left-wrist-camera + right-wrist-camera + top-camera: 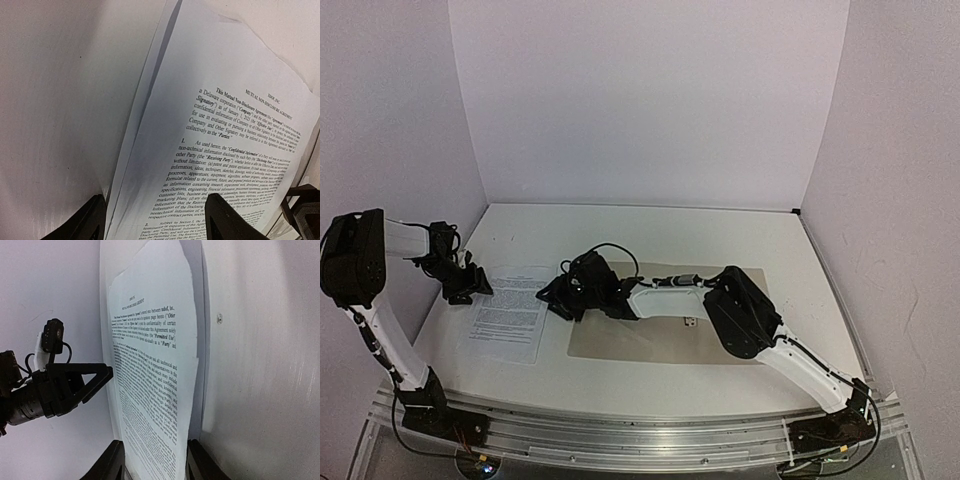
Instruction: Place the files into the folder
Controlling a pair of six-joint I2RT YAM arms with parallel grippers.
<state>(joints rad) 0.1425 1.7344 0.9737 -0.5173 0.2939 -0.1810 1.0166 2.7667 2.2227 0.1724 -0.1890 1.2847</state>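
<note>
**A:** Where do we log the files [510,315]?
**B:** Flat on the bench [620,230], left of the folder [650,342], outside it.
**A:** Jaws?
**B:** Left jaws are parted wide, straddling the sheets' far-left corner. Right jaws are also parted, one finger on either side of the sheets' right edge.
**A:** Anything in the way?
**B:** We note the right arm [750,315] lying across the folder's middle, its wrist between folder and files.

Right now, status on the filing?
Left tool, right tool open, straddling white printed paper sheets. Sheets beside tan cardboard folder, not inside. Right arm overhangs folder.
</note>
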